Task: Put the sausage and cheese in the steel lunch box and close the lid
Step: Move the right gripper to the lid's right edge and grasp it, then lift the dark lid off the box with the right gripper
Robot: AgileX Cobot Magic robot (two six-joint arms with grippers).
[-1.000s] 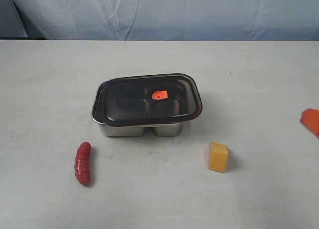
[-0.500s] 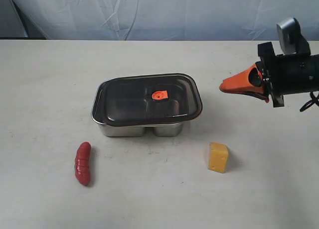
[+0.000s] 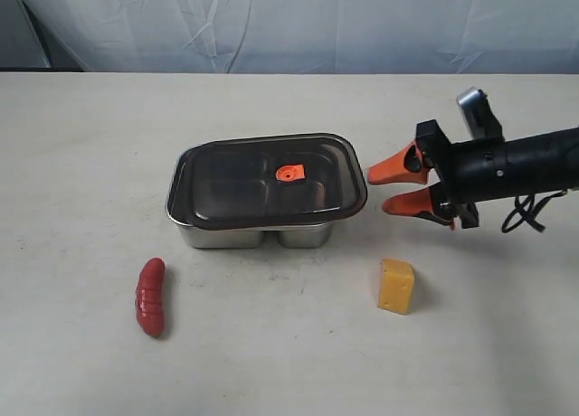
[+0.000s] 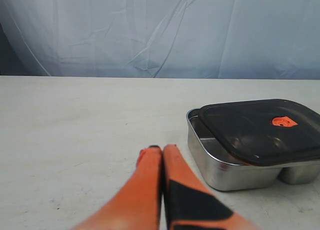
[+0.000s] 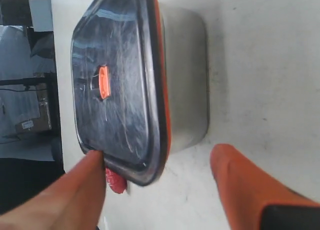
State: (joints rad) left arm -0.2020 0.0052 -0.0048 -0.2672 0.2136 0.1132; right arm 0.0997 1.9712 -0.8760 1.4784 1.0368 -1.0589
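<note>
– At the right end of the lid [image 3: 231,183], how does the right gripper [image 3: 380,191] stand?
– Its 2 orange fingers are spread wide and hold nothing. The tips are just beside the lid's edge; I cannot tell if 1 touches it.
– And the left gripper [image 4: 160,149]?
– Its 2 fingers are pressed together, empty, well above the table [image 3: 90,163] near the steel lunch box [image 3: 222,237].
– Where are the task's things?
– The lid, dark translucent plastic with rounded corners and an orange tab [image 3: 289,173], lies on the shiny box, a little askew. The sausage [image 3: 151,297], glossy red and ridged, lies on the table in front of the box's left corner. The cheese [image 3: 396,286], a matte yellow wedge, stands in front of the right corner, below the open gripper.
</note>
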